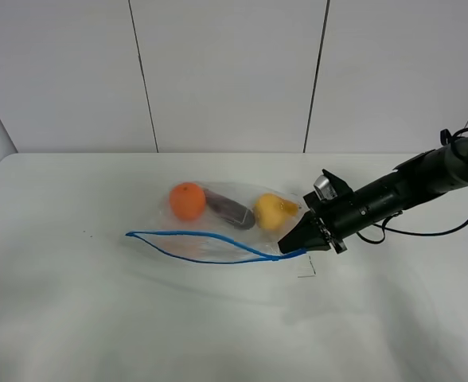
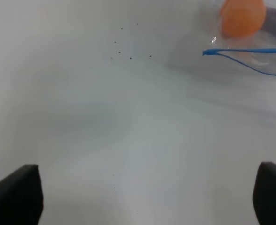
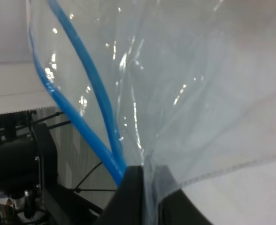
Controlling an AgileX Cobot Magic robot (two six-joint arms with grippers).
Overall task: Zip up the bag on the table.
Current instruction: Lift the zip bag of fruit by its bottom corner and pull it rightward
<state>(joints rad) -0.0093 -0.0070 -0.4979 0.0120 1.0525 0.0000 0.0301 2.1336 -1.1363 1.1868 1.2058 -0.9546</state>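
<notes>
3 in open bag (image 1: 210,245): orange (image 1: 188,200), purple veg (image 1: 230,209), yellow fruit (image 1: 272,212)

Looks like a robotics lab bench.
Shown by a bare white table (image 1: 75,318) set against a plain white panelled wall (image 1: 226,72), a black robot arm (image 1: 409,187) trailing a loose cable (image 1: 421,235), and dark equipment frames (image 3: 16,159) with wiring behind, glimpsed in the right wrist view.
</notes>
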